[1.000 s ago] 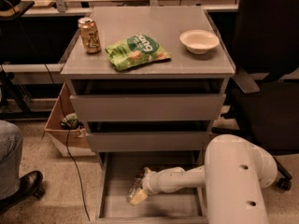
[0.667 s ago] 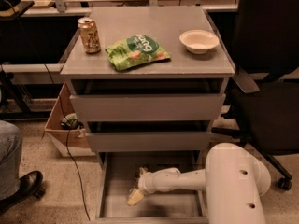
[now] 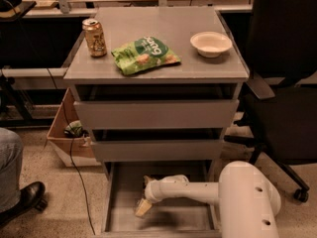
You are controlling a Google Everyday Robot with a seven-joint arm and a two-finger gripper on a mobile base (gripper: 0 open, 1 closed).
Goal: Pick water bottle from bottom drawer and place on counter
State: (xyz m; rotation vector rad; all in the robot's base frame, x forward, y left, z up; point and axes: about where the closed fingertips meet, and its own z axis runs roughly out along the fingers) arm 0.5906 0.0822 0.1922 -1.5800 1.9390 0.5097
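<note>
We have the gripper (image 3: 142,207) low over the floor of the open bottom drawer (image 3: 119,219), left of centre, since that's where the water bottle should lie. We can't see the bottle; it's probably hidden under the arm. The gripper is open. The counter (image 3: 163,19) holds a can (image 3: 94,37), a chip bag (image 3: 144,54) and a bowl (image 3: 211,43).

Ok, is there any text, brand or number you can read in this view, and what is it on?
On the chip bag: large white lettering, too blurred to read.
On the gold can: label print, too small to read.
On the pincer, down in the bottom drawer: no markings visible.
No text can be read anywhere in this view.
</note>
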